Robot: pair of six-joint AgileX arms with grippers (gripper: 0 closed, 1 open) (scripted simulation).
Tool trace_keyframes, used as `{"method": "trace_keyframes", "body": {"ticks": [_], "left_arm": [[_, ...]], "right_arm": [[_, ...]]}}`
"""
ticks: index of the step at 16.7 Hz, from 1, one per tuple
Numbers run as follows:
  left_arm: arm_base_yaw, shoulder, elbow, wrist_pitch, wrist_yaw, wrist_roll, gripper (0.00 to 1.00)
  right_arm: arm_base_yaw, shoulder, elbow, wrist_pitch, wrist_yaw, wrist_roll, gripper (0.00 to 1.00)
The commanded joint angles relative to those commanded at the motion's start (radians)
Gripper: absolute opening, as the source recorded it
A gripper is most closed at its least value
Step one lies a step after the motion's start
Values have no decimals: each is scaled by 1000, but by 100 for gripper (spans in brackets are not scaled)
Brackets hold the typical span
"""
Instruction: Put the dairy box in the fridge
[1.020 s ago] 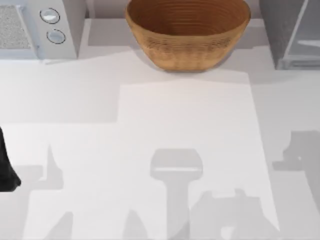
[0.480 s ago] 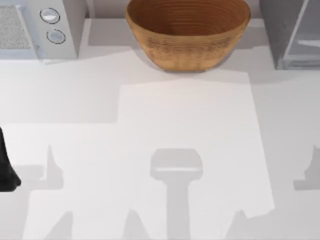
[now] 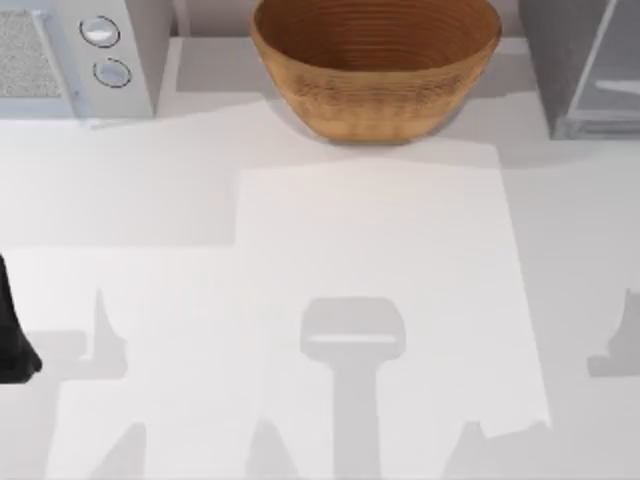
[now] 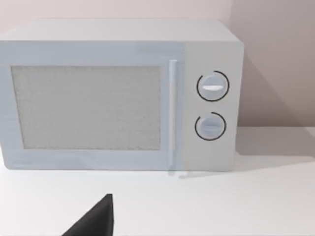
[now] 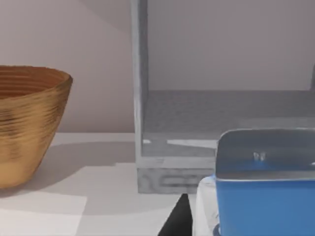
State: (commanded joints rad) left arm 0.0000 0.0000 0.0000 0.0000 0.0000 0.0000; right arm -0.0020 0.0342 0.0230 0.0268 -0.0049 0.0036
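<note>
- The right hand [image 5: 206,216] holds the dairy box [image 5: 263,187] close before the open fridge [image 5: 140,123] at the bench's far right corner.
- The carton could clip the fridge's front frame if it goes in off-line.
- The left hand [image 4: 93,221] sits parked near the microwave [image 4: 118,93]; its grip I cannot tell.

The left arm [image 3: 12,335] appears as a matte black, rounded bulk with no visible markings, cables or screws, while each wrist view carries one plain black wedge, the left end effector's finger [image 4: 96,220] and the right end effector's finger [image 5: 178,219].
</note>
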Motion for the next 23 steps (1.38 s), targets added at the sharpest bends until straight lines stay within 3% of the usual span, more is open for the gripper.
{"method": "trace_keyframes", "body": {"ticks": [6,17,23], "left_arm": [[0,0,0,0,0,0,100],[0,0,0,0,0,0,100],[0,0,0,0,0,0,100]], "right_arm": [[-59,346,195,240,-49,5,0],[-217,1627,717,884,-182,9,0],[-267,2061,913,1125,-239,12,0]]}}
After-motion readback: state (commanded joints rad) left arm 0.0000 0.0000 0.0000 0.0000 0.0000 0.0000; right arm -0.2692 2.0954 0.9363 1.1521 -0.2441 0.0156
